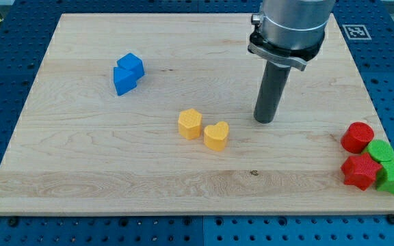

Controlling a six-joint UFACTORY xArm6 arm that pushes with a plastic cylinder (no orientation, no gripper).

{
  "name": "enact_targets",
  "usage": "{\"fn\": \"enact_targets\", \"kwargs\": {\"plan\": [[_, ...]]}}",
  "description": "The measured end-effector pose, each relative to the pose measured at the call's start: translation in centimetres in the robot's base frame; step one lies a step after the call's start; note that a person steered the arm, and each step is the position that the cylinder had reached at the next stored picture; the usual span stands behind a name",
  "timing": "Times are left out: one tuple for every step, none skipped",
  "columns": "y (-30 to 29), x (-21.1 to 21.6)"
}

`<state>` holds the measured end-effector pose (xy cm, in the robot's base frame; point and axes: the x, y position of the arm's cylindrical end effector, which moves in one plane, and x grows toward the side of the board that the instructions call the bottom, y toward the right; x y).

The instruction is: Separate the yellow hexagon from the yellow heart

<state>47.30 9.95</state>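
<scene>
The yellow hexagon [190, 124] lies near the middle of the wooden board [81, 157]. The yellow heart [216, 136] sits right beside it, to its lower right, nearly touching. My tip [264, 120] rests on the board to the right of the heart and slightly higher in the view, about a block's width away from it. The rod rises from there to the grey arm head [289, 27] at the view's top.
Two blue blocks [128, 73] sit together at the upper left. At the right edge a red cylinder [357, 137], a red star-like block [360, 171] and two green blocks [388, 167] are clustered. Blue perforated table surrounds the board.
</scene>
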Motion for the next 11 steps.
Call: {"fn": "enact_targets", "kwargs": {"plan": [[-2.5,0.0],[-3.7,0.2],[-3.8,1.3],[-5.8,1.7],[-7.5,1.7],[-9.5,2.4],[-11.6,2.5],[-14.6,2.5],[-16.2,3.9],[-15.8,5.8],[-15.2,6.6]]}}
